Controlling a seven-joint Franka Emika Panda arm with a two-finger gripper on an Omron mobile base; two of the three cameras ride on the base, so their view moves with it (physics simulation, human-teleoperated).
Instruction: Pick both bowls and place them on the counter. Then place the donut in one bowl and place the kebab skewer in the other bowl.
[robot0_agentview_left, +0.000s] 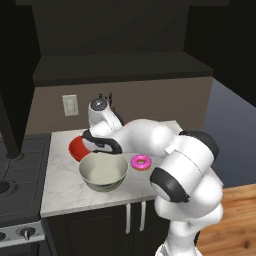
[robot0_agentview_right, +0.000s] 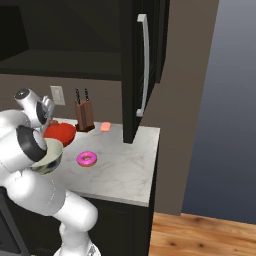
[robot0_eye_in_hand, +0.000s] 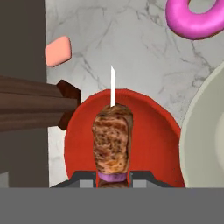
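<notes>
Kebab skewer (robot0_eye_in_hand: 112, 141) — pinched at its near end in the closed gripper (robot0_eye_in_hand: 113, 176), long axis pointing away from the jaws, held over the red bowl (robot0_eye_in_hand: 151, 135) on the counter (robot0_eye_in_hand: 131, 48) — release is straight below.

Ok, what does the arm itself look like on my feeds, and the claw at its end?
The arm is built of glossy white rounded segments with dark grey-black rings at the joints and a round grey cap at the wrist. No cables show. The claw has two small dark grey fingertips, squared off.
</notes>
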